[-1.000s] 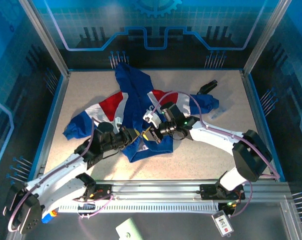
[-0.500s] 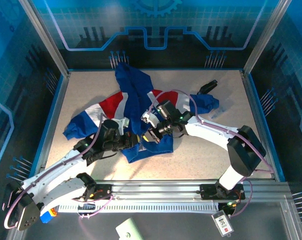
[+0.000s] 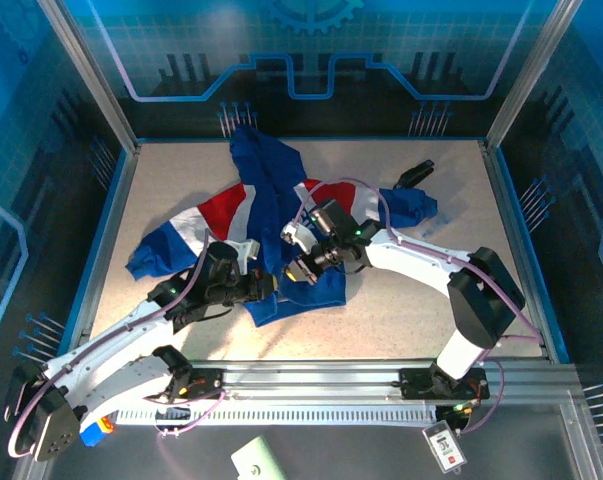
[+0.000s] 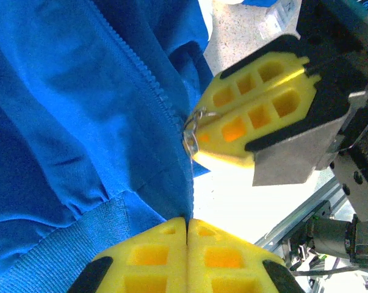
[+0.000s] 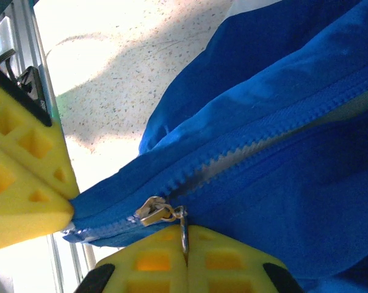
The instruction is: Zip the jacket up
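- A speckled beige table [image 3: 421, 300] sits inside a blue-lit enclosure with metal frame posts.
- The jacket [image 3: 266, 190] lies around the middle of the table. Its hood points to the far edge, its sleeves spread left and right, and its hem is on the near side.
- My left pincer [image 4: 187, 221] is pressed closed on the jacket's ribbed hem, right at the low end of the zipper.
- My right pincer [image 5: 185, 235] is pinched tight on the thin metal zipper pull [image 5: 183, 223], which hangs from the slider [image 5: 152, 212].
- My two pincers sit just beside each other at the near hem.
- The slider is close to the hem end, and beyond it the two rows of teeth stand apart.
- A small black object [image 3: 414, 173] lies far right, near the right sleeve's end.
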Robot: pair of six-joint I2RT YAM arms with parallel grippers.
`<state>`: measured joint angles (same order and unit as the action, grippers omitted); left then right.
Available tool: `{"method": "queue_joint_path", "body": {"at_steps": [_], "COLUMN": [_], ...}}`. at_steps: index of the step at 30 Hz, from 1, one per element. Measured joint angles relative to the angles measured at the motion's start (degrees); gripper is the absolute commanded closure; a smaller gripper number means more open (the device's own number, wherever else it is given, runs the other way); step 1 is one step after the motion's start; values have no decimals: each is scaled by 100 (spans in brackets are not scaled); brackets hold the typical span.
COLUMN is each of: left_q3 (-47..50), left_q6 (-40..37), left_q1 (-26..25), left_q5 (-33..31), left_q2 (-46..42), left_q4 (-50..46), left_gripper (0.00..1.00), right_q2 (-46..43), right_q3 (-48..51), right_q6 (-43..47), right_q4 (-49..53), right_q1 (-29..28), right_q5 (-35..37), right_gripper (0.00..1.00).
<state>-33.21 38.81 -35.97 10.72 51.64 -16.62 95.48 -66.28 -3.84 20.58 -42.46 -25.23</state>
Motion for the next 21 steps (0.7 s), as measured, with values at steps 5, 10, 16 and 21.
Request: {"method": "queue_joint_path", "body": {"at_steps": [5, 10, 16, 21], "left_q3": [-9, -9, -9, -7], "left_q6": [4, 13, 31, 138], "left_q1": [0, 0, 0, 0], "left_q5": [-2, -4, -2, -4], "left_q2": [-39, -195, -308, -479], "left_q4": [-173, -315, -448, -575], "left_gripper": [100, 100, 100, 100], "right_q2": [190, 328, 514, 699], "right_q3": [-157, -328, -573, -789], "right_q6": [-74, -111, -131, -153], "right_q4": [17, 59, 101, 153], "right_q1": [61, 101, 140, 188], "right_q5": [125, 155, 229, 238], "right_gripper": [100, 100, 100, 100]}}
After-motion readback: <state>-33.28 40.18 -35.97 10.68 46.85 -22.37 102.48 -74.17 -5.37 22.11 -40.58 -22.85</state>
